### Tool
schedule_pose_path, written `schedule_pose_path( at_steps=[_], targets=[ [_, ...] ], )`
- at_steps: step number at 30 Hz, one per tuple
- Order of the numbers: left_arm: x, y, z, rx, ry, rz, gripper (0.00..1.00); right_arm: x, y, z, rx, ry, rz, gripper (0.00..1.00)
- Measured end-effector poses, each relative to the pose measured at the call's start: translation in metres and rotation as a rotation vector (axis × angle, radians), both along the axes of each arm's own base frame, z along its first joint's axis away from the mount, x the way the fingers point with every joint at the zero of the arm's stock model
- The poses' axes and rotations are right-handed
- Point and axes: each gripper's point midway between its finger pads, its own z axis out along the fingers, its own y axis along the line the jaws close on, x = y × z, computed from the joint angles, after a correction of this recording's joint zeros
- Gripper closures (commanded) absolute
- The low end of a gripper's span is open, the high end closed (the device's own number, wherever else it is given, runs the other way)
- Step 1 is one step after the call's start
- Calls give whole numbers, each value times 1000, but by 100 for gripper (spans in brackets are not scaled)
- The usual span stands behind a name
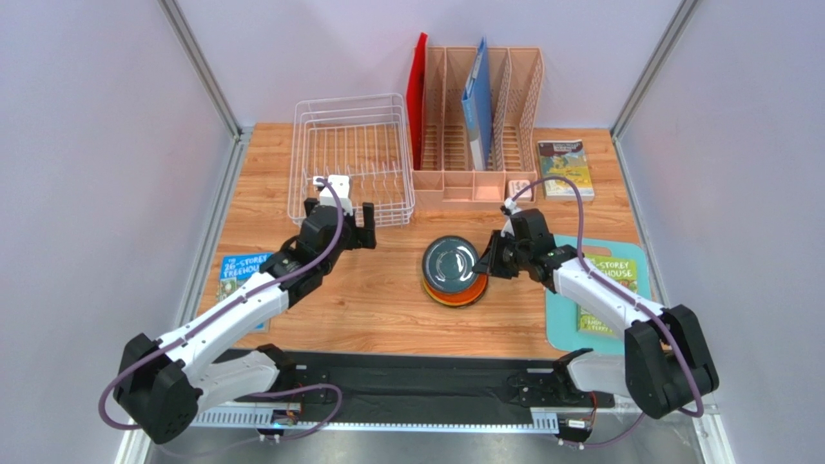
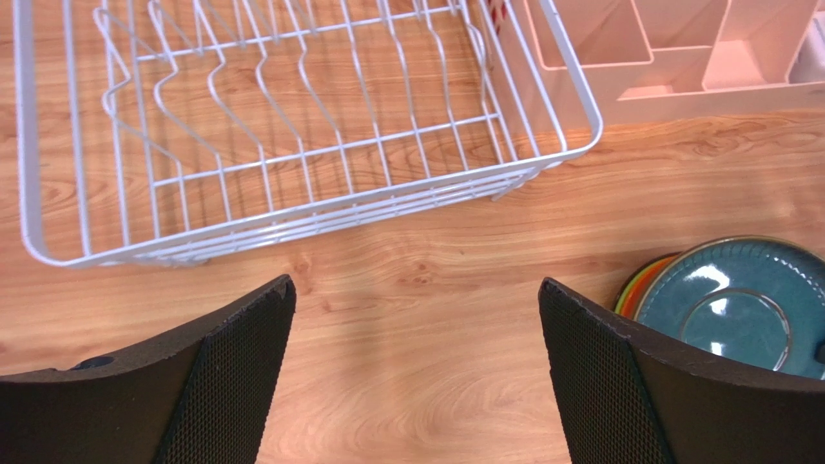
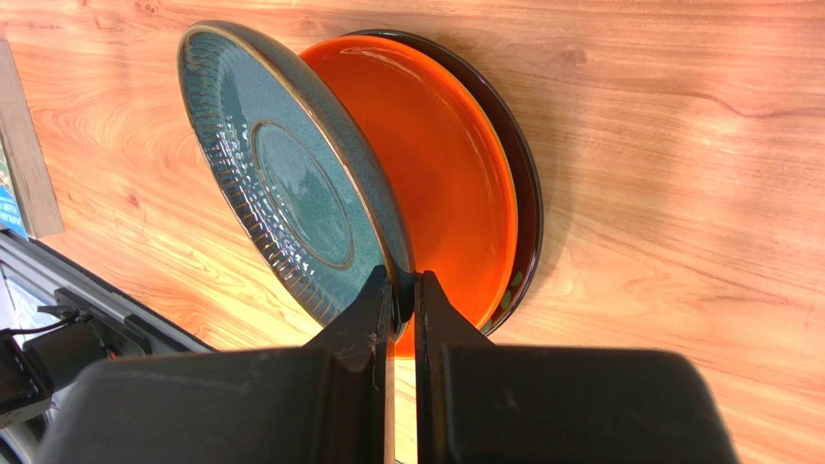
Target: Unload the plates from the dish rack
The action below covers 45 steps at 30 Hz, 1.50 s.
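Teal-grey plate [image 3: 290, 184], rim pinched in the right gripper [image 3: 403, 290], tilts over the orange plate [image 3: 450, 184], seemingly for stacking; left gripper [image 2: 414, 295] hangs spread by the dish rack [image 1: 351, 158].

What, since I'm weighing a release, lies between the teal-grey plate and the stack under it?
Nothing visible. The round teal-grey glazed plate, its rim in the jaws of the right gripper, tilts over the round orange plate topping the stack.
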Motion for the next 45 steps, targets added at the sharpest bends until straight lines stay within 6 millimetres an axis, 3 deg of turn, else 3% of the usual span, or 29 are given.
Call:
schedule_pose_path(
  at_steps=[14, 17, 20, 24, 27, 34, 39, 45],
  targets=[
    [-3, 19, 16, 21, -54, 61, 0, -4, -2, -2, -24, 52, 1, 97],
    [-4, 20, 15, 26, -50, 64, 0, -7, -4, -3, -34, 65, 1, 92],
    [-5, 21, 12, 32, -44, 67, 1, -9, -5, -5, -41, 77, 1, 82],
    [-5, 22, 12, 34, -42, 68, 1, -10, -6, -5, -46, 77, 5, 58],
    [-5, 22, 11, 37, -40, 66, 1, -9, -7, -4, -54, 73, 10, 46],
    [-7, 23, 1, 65, -5, 65, 1, -4, -10, 3, -79, 55, 13, 41],
    [-7, 22, 0, 74, 8, 60, 1, 3, -33, 12, -180, -2, -67, 40],
    [-6, 22, 9, 75, -6, 55, 1, 23, -84, 58, -331, -239, -281, 39]
  ],
)
